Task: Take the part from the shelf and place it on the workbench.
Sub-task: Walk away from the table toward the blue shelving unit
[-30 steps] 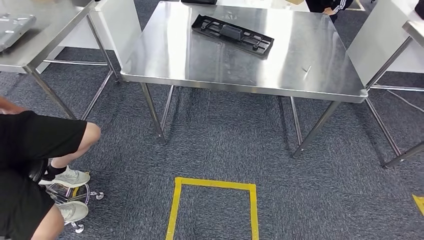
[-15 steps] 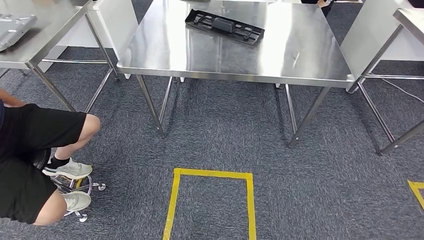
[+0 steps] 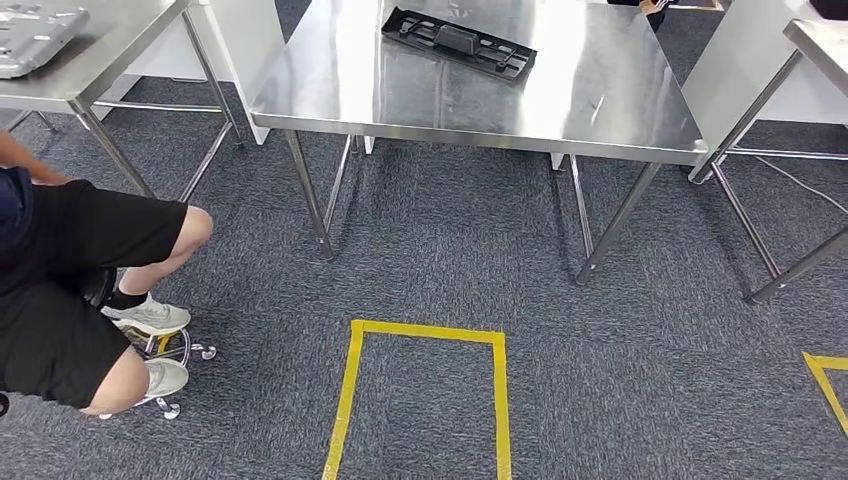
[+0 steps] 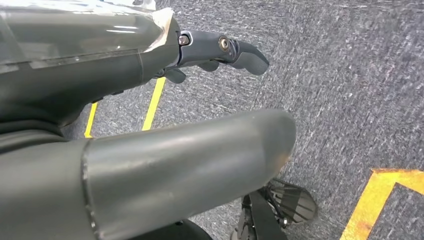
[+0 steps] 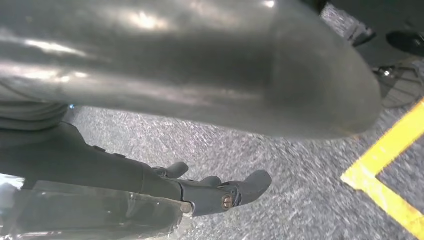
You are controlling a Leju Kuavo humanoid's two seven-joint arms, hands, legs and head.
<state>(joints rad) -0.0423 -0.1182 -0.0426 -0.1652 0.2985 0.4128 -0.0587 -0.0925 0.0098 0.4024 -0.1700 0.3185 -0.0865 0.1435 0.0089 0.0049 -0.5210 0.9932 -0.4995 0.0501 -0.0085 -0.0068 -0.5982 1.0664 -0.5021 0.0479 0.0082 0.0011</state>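
A black flat plastic part [image 3: 458, 42] lies on the steel workbench [image 3: 600, 120], toward its far side, in the head view. My left hand [image 4: 150, 60] hangs over the grey carpet with its dark fingers [image 4: 235, 50] stretched out and nothing in them. My right hand [image 5: 165, 192] hangs the same way over the carpet, its fingers [image 5: 245, 187] extended and holding nothing.
A person in black shorts [image 3: 70, 290] sits on a wheeled stool [image 3: 175, 350] at the left. A yellow tape square [image 3: 420, 390] marks the floor in front of the workbench. A second steel table [image 3: 110, 40] at the left bears a grey metal piece [image 3: 35, 25]. Further table legs [image 3: 790, 270] stand at the right.
The whole picture has shifted, so the camera has moved: workbench and tape square now sit higher in the view. The black part still lies on the workbench.
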